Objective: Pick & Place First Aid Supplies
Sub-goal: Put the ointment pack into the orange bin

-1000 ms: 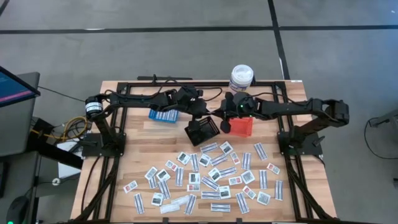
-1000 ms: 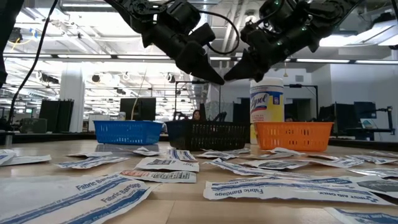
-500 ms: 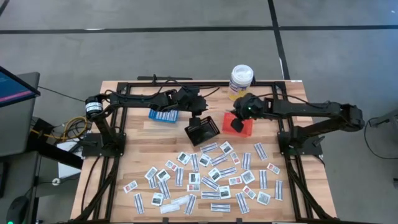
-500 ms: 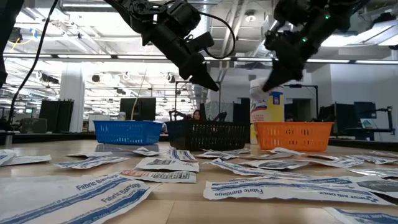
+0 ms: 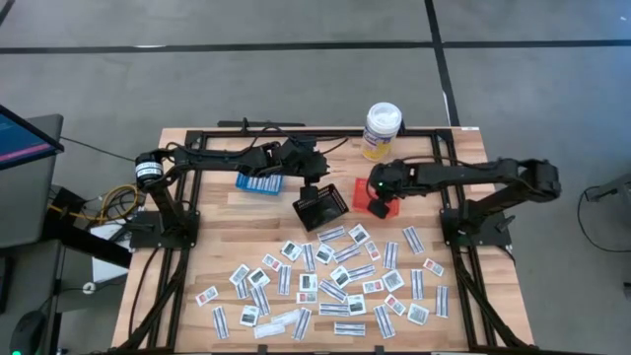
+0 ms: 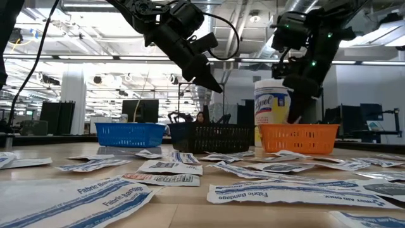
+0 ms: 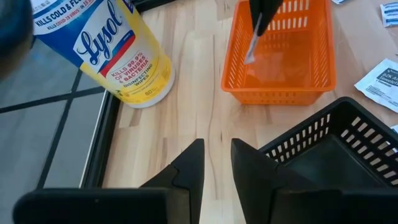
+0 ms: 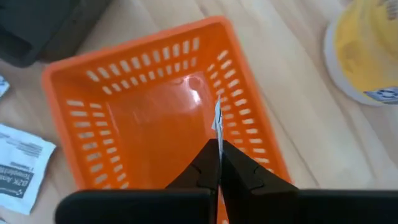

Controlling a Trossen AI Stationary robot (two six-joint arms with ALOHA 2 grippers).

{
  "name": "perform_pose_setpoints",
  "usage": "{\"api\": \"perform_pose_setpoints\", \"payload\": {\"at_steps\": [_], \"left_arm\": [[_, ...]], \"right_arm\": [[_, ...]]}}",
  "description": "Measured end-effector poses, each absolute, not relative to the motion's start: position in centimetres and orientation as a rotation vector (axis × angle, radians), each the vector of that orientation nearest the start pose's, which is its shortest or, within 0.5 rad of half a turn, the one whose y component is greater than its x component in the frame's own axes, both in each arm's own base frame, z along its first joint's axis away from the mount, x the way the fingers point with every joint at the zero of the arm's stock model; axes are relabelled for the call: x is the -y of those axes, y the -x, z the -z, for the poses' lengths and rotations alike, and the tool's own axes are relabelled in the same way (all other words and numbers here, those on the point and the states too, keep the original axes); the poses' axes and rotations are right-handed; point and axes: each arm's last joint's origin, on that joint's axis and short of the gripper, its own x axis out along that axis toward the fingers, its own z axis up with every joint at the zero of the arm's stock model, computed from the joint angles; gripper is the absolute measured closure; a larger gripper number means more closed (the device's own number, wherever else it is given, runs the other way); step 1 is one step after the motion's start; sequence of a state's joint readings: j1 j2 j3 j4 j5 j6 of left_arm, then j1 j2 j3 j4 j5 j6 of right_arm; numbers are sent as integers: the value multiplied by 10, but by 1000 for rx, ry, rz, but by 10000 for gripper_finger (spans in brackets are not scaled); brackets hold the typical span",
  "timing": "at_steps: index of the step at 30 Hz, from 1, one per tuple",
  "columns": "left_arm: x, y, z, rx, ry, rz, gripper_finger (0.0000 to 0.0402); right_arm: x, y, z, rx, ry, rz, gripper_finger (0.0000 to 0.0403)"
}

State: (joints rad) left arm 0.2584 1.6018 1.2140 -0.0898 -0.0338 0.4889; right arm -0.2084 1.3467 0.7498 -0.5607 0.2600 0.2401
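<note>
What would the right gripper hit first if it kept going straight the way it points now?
Most likely the floor of the orange basket. The right gripper, shut on a thin packet, points down into it, so the packet's edge would probably touch first. How high it hangs above the basket floor is unclear.

Past the left gripper's (image 7: 216,163) two slightly parted dark fingers lies a wooden bench (image 7: 193,81) carrying a yellow-labelled Lysol bottle (image 7: 102,50), an orange basket (image 7: 283,53) with the right gripper (image 7: 261,14) lowering a thin white packet (image 7: 252,46) into it, and a black basket's (image 7: 339,146) corner.
</note>
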Motion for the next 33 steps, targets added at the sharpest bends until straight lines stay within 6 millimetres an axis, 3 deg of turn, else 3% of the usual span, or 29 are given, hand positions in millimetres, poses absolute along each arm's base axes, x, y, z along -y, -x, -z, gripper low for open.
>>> {"api": "perform_pose_setpoints", "payload": {"at_steps": [10,25,33], "left_arm": [[-94,-351,-286,-536,-422,-164,321],[-94,-351,-286,-536,-424,-171,321],[-88,-330,-313,-529,-451,-275,321]], "right_arm": [[57,-237,-173,-1138,-170,547,394],[57,-236,-176,-1148,-162,547,321],[59,-243,-227,-1156,-161,548,320]]}}
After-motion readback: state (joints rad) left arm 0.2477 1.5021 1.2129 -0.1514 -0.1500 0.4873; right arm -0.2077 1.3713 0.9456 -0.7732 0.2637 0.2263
